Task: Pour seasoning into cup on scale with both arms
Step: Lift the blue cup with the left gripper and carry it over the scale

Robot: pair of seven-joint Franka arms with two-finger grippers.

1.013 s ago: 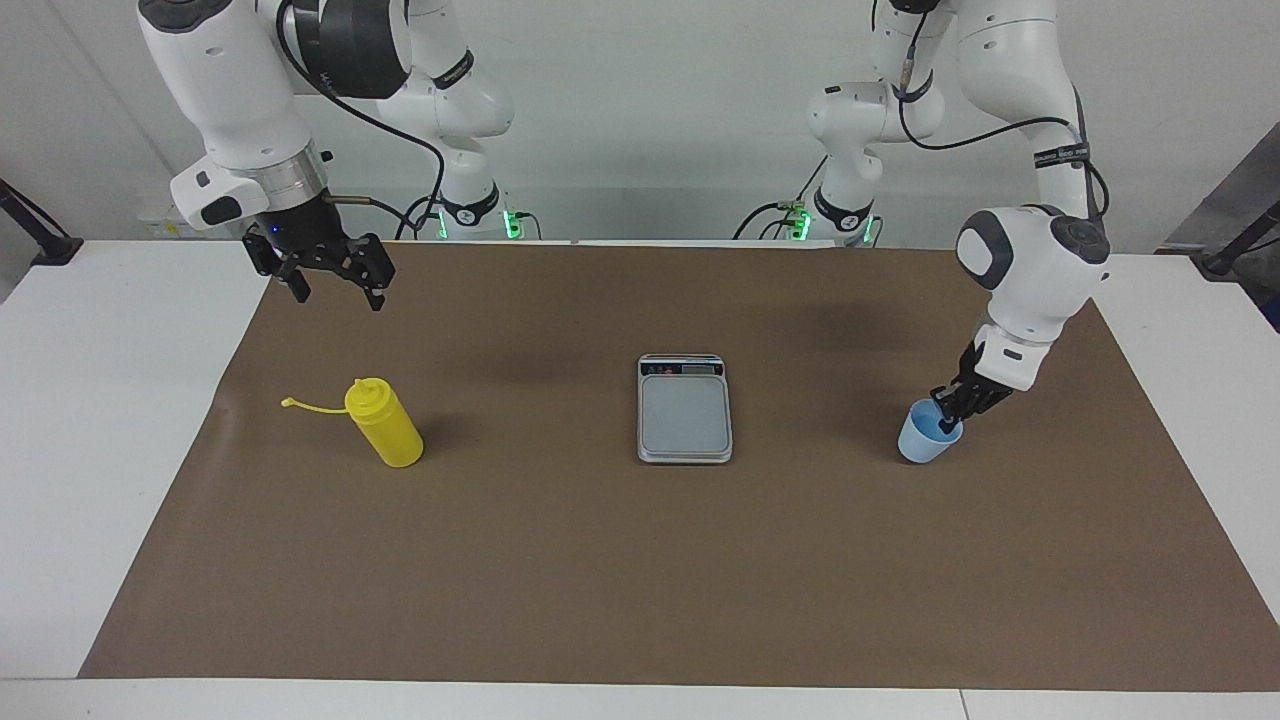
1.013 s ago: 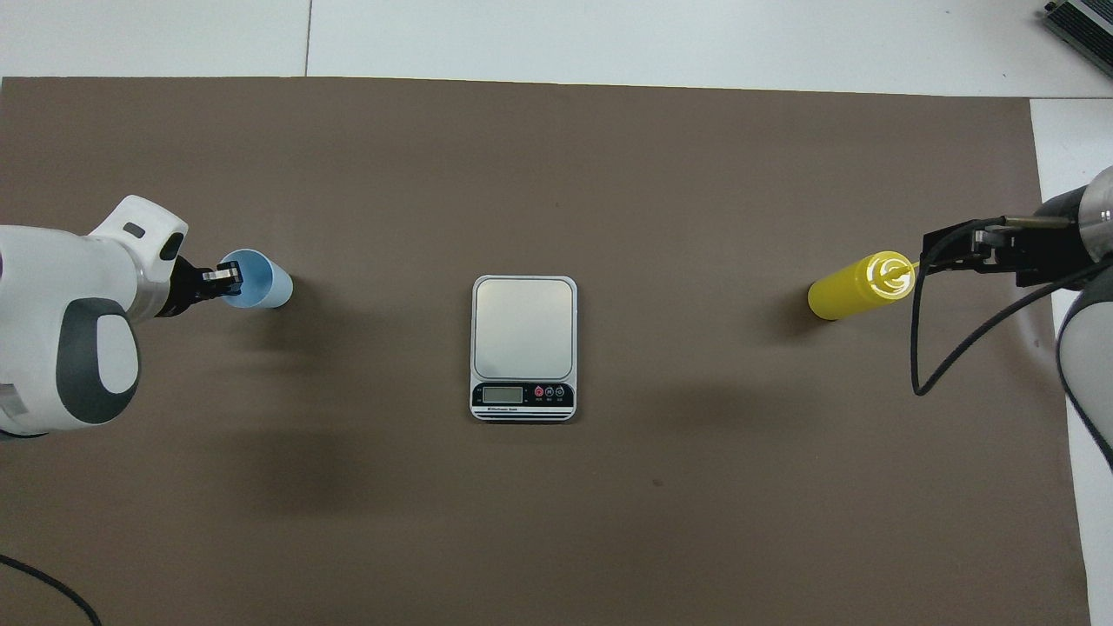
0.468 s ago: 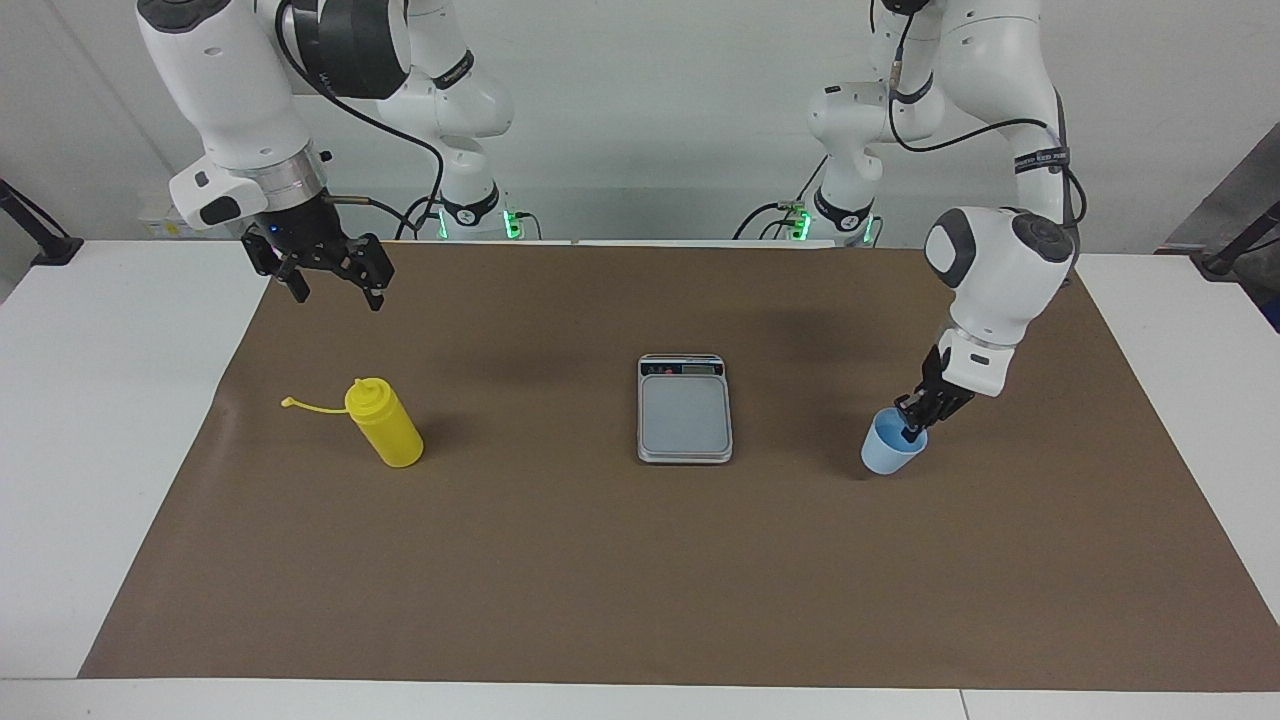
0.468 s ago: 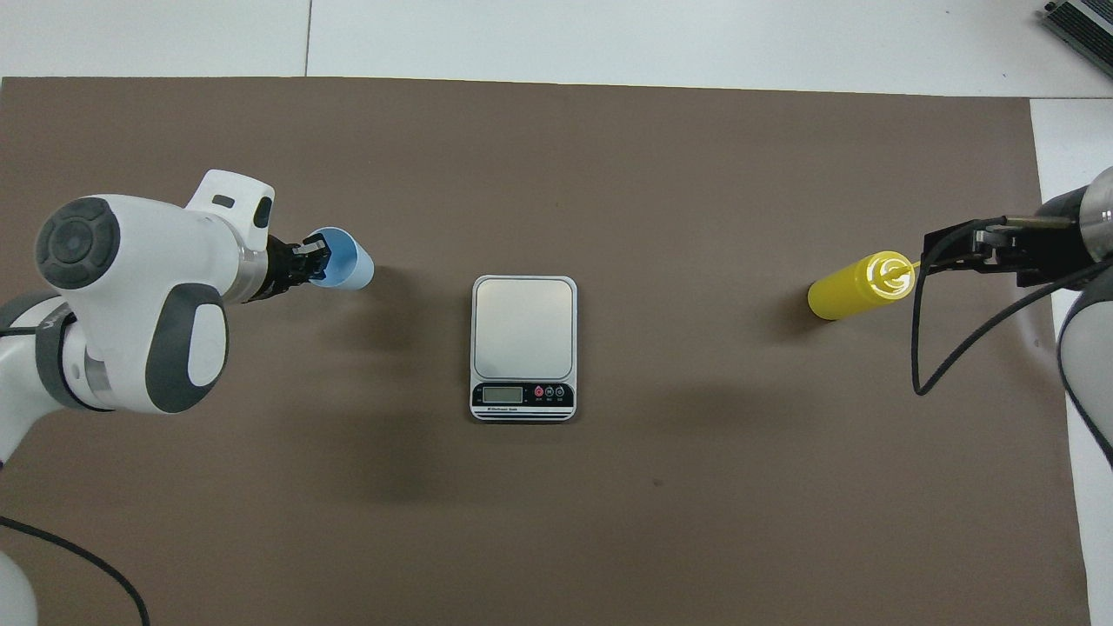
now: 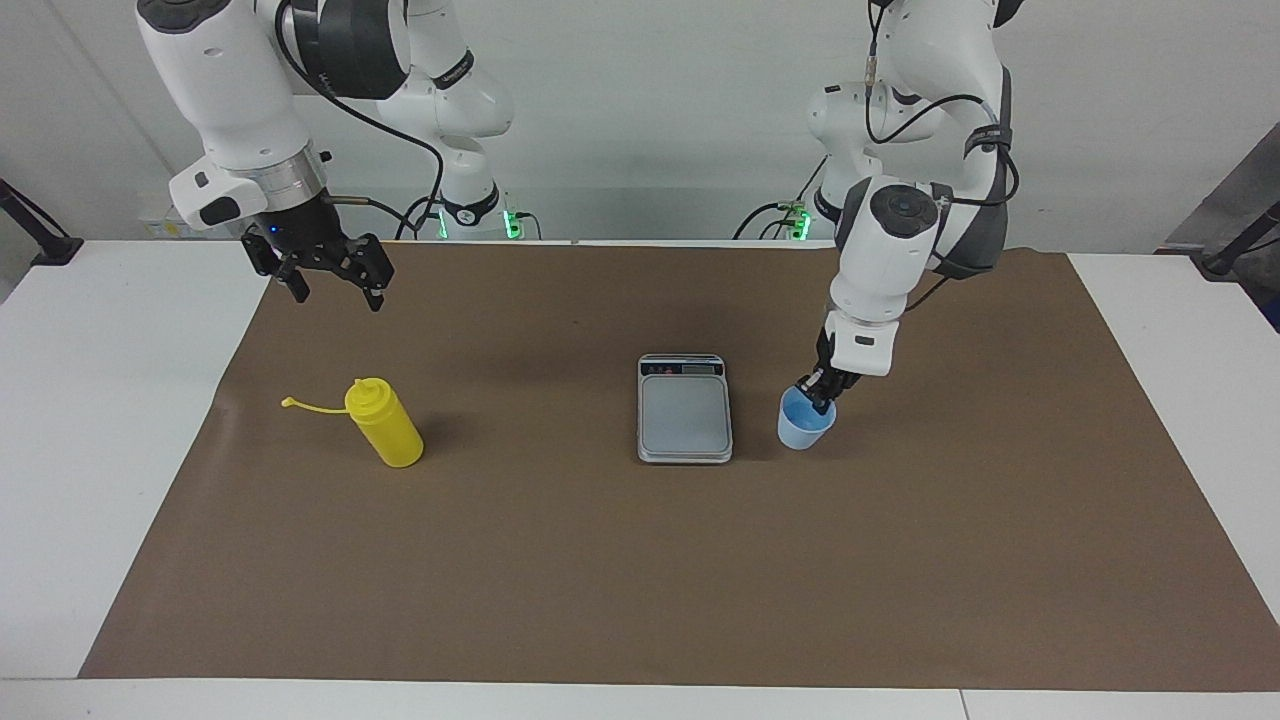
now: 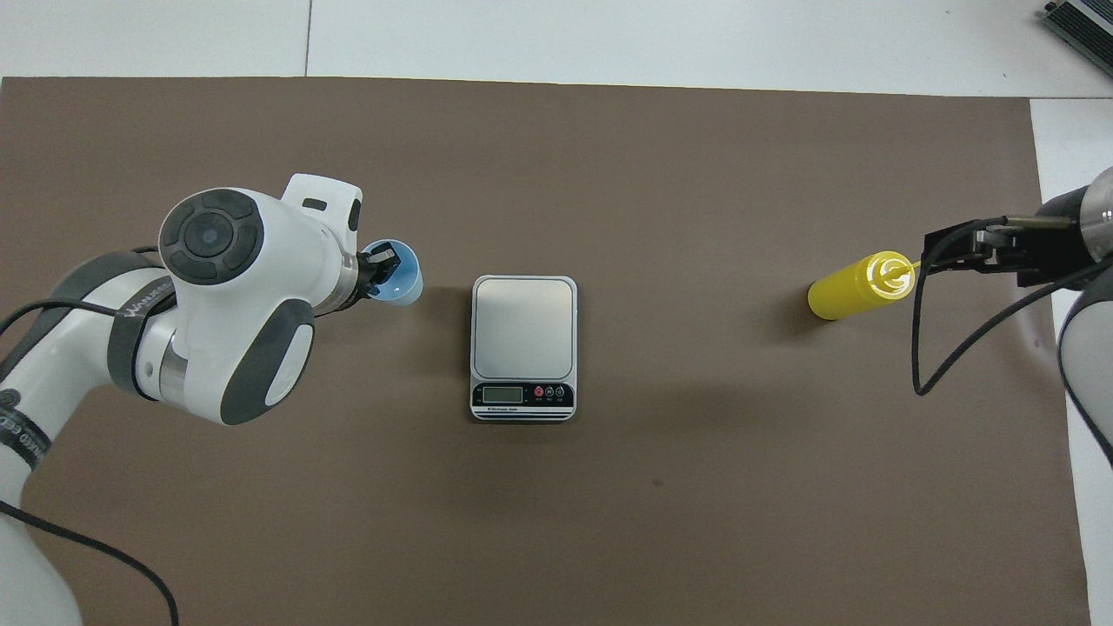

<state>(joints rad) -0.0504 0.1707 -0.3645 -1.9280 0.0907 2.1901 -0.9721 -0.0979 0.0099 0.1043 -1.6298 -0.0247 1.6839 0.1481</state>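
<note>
The light blue cup [image 5: 803, 430] [image 6: 407, 285] is low over the brown mat, right beside the scale [image 5: 685, 412] [image 6: 524, 326] on the side toward the left arm's end. My left gripper [image 5: 818, 392] [image 6: 383, 263] is shut on its rim, one finger inside the cup. The yellow seasoning bottle [image 5: 385, 425] [image 6: 856, 287] stands upright toward the right arm's end, its cap strap [image 5: 310, 406] sticking out sideways. My right gripper [image 5: 338, 297] [image 6: 949, 252] hangs open in the air above the mat, higher than the bottle and holding nothing.
A brown mat [image 5: 640, 580] covers most of the white table [image 5: 90, 400]. The scale's display strip [image 6: 523, 395] faces the robots. Cables hang from both arms.
My left arm has carried the cup across the mat from the left arm's end up to the scale's side. The right arm, bottle and scale have not moved.
</note>
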